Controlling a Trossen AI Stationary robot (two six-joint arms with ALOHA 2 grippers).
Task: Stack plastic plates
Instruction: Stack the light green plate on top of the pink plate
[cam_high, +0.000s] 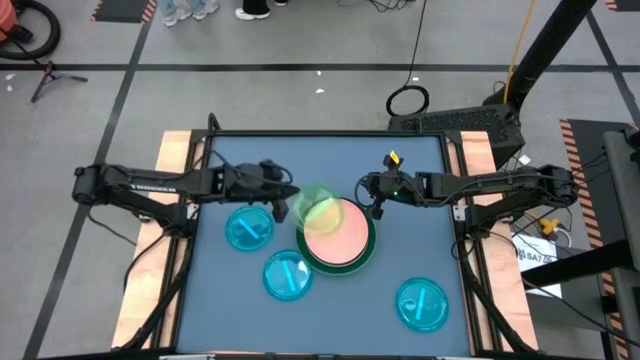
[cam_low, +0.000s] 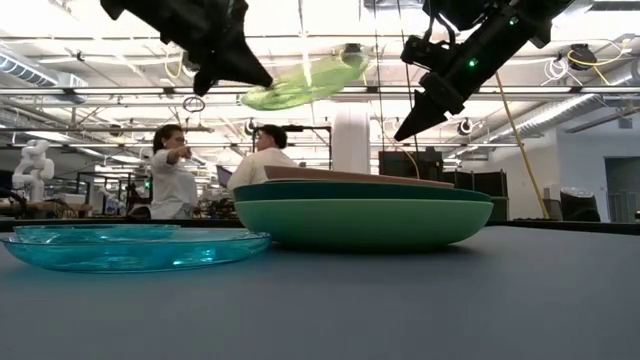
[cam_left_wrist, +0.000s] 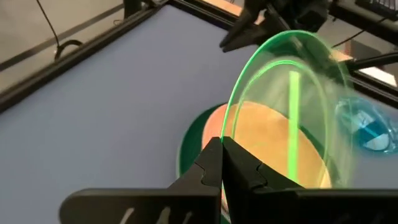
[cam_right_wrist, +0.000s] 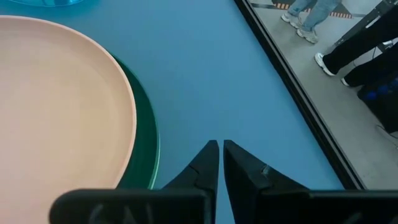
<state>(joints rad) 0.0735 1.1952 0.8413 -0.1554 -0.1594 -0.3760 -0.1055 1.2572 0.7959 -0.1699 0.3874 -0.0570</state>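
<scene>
Cyan plate (cam_low: 130, 246) cropped at frame edge, lime plate (cam_low: 305, 82) blurred in left pincer (cam_low: 235, 72)

We see two dark, slim jointed arms. The left arm (cam_high: 140, 187) carries pale lettering along one link. The right arm (cam_high: 500, 186) shows a small green light and a yellow tag near its wrist. Each tool ends in two pointed black fingers (cam_right_wrist: 208, 165).

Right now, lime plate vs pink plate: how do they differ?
The lime plate is see-through, hangs tilted in the air, pinched at its rim by the left pincer. The pink plate is opaque, lies flat on the green plates, and looks larger. Both are round.
</scene>
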